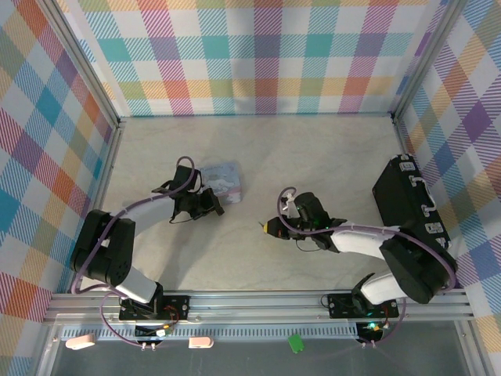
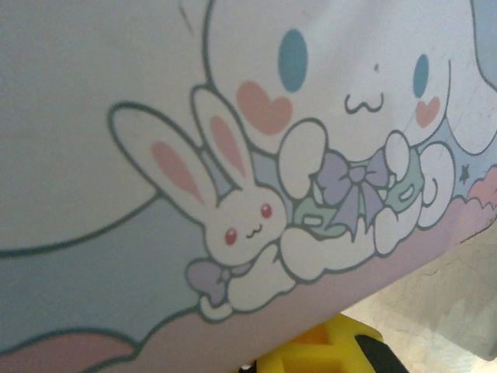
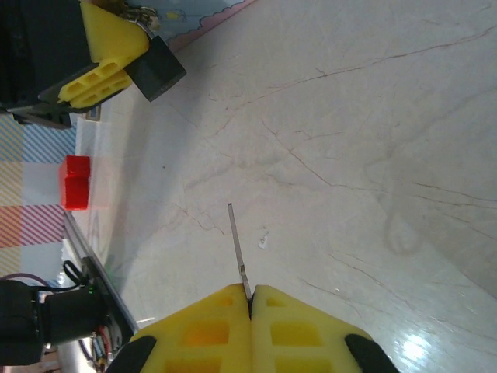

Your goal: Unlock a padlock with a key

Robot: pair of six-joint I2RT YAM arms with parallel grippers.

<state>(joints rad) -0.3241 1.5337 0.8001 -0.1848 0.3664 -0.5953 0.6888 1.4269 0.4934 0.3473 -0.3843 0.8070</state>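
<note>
Key (image 3: 235,237) is sticking out of the right gripper (image 3: 251,299), whose yellow fingers are pressing together on its head. The blade is pointing roughly toward the padlock (image 3: 156,72), well apart from it. The left gripper (image 1: 210,204) is clamping the padlock at its shackle end, dark body sticking out, just beside the cartoon tin (image 2: 155,116) on the table (image 3: 349,155).
</note>
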